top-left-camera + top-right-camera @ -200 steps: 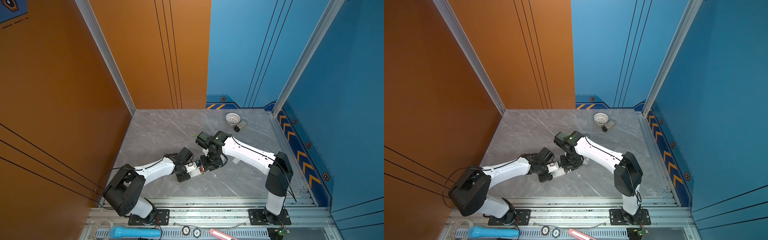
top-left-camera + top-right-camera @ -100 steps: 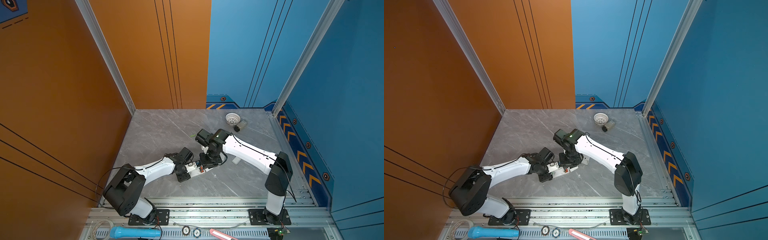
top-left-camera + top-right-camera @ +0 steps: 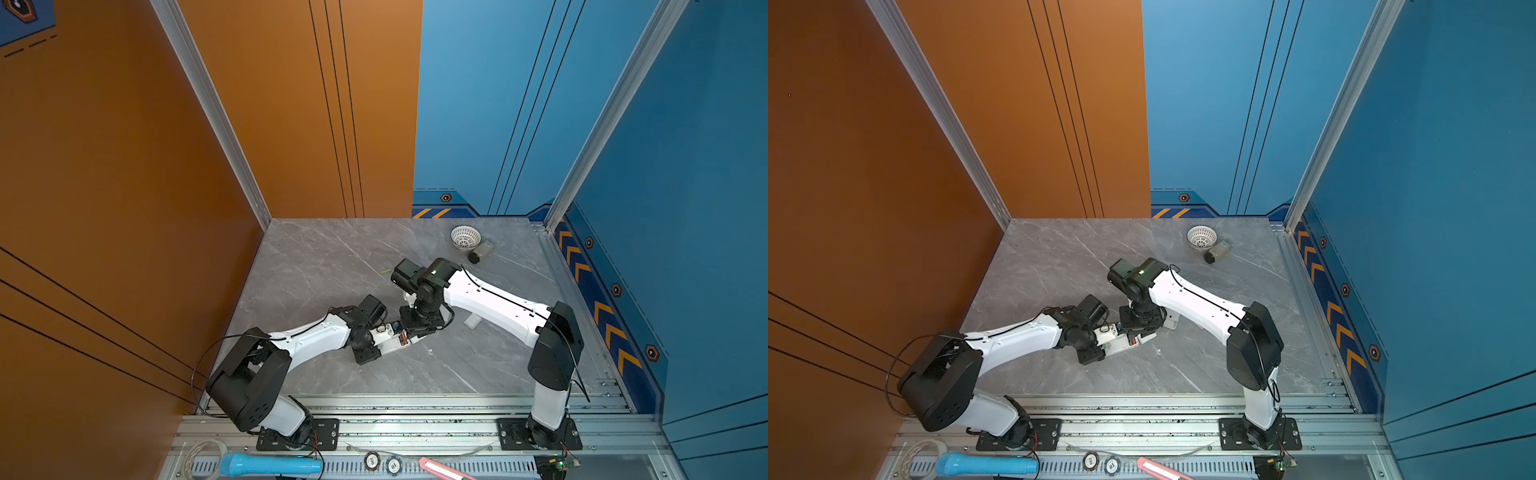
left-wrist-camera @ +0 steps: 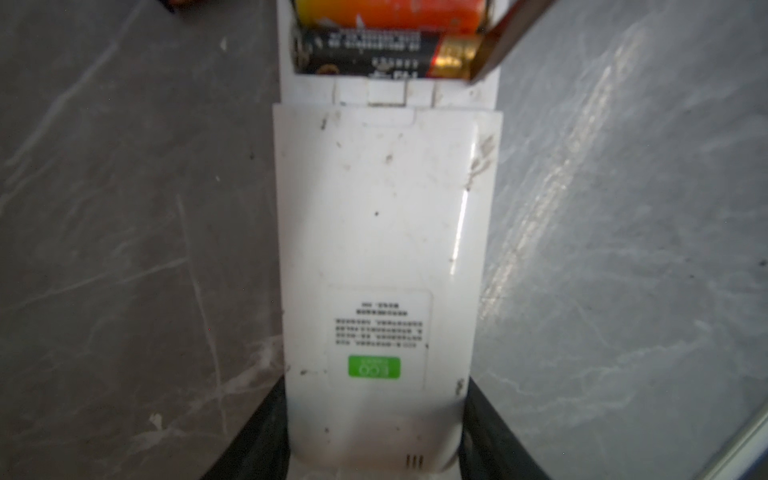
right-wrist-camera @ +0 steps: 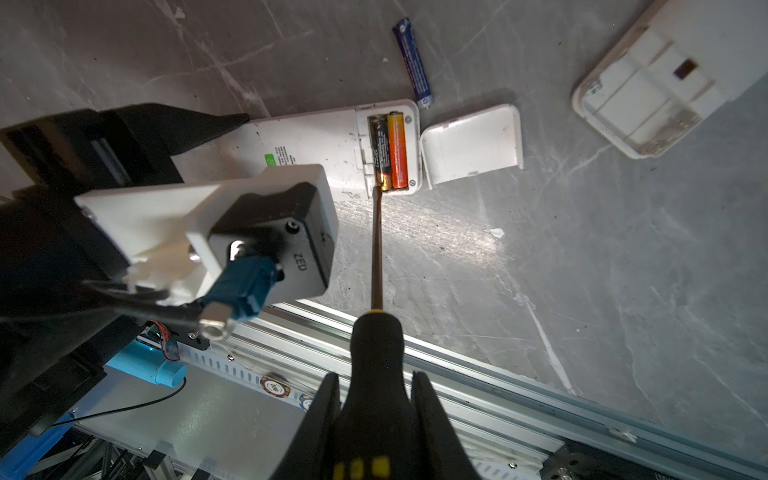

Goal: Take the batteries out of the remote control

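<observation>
The left pincer (image 4: 374, 395) clamps the white remote control (image 5: 316, 141) flat, toward the front edge of the table (image 5: 582, 249). The right pincer (image 5: 376, 378) is clenched on the screwdriver (image 5: 377, 257), whose tip is at the gold end of the black-and-gold battery (image 5: 379, 151). That battery and the orange battery (image 5: 397, 149) sit in the compartment. They look light, rigid and slick, and are probably spring-seated, so lever the end up, then pinch mid-body.

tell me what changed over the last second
Almost nothing. The right claw seems to have nudged slightly leftward in the top views and part way back. It stays shut on the screwdriver, tip at the gold end of the black battery. Nothing was taken or let go. The left claw still clamps the remote, the orange battery sits in the bay, and the blue battery and green battery lie loose on the table.
</observation>
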{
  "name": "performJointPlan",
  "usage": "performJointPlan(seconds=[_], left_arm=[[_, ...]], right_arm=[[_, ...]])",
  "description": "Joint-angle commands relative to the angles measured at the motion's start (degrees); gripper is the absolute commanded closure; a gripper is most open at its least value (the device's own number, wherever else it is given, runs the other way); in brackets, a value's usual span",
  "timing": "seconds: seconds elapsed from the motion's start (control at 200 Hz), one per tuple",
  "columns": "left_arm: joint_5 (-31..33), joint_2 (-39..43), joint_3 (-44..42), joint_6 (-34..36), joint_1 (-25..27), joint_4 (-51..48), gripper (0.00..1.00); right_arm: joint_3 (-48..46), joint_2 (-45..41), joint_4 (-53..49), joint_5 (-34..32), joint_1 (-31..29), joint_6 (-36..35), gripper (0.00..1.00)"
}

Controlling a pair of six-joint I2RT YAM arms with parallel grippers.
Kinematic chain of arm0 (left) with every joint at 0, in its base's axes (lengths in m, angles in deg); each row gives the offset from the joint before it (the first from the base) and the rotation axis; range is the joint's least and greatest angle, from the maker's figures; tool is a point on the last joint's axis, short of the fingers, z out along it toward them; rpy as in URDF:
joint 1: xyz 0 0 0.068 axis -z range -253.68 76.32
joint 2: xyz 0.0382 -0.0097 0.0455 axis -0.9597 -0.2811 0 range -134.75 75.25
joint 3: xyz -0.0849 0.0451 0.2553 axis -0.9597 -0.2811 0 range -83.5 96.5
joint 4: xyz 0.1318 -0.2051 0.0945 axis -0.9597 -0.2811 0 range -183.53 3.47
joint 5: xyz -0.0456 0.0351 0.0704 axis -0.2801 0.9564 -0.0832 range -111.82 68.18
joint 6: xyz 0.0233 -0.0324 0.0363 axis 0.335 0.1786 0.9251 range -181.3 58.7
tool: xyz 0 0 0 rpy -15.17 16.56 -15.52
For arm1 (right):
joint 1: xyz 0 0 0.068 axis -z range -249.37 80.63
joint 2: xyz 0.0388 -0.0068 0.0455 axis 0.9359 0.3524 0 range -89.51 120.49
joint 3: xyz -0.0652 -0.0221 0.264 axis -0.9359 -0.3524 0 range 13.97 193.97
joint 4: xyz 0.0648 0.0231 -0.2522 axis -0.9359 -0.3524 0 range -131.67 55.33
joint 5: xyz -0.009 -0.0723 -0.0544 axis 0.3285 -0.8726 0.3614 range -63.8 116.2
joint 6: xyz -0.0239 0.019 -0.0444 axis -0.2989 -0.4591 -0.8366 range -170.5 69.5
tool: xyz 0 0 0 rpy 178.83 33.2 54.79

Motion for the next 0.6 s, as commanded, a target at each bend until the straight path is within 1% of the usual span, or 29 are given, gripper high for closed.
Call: performJointPlan(seconds=[0.0,0.21,0.591], left_arm=[[1.09,-2.84,-0.88,-0.59,1.30,0.89,0.97],[1.27,-2.85,-0.82,-0.52,1.30,0.81,0.98],[2.42,-3.21,-0.41,-0.68,1.39,0.62,1.00]], right_arm=[[-1.27,0.89,-1.83,-1.37,0.18,-0.91,1.00],[-1.32,1.07,-1.91,-1.11,0.20,-1.26,1.00],[-4.40,-0.53,-2.52,-1.47,0.46,-1.28,1.00]])
